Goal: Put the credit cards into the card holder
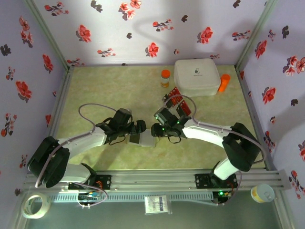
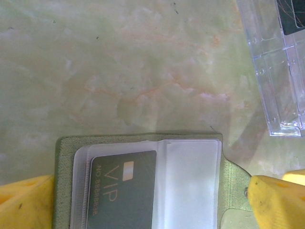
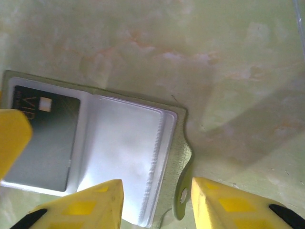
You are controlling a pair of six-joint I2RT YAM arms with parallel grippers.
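**Open card holder [image 2: 190,191] flat on the table [image 2: 119,71]**

The card holder lies spread open straight under the left claw [image 2: 152,202]. That claw's fingers stand as wide as they go, one tip at each side edge of the holder, gripping nothing. A black card [image 2: 123,188] marked VIP sits in the sleeve nearer that claw's left finger. The sleeve towards its right finger shows plain pale plastic.

The right claw [image 3: 155,202] hangs over the holder's other end, fingers partly apart and clasping nothing. The snap tab [image 3: 185,179] and the sleeve edges show in the gap between them. Just behind the right claw, away from the arm bases, red cards [image 1: 174,100] rest in a clear tray [image 2: 281,67]. Farther out from both claws stand a white box [image 1: 197,76] and, beside it, an orange-capped bottle [image 1: 165,78].
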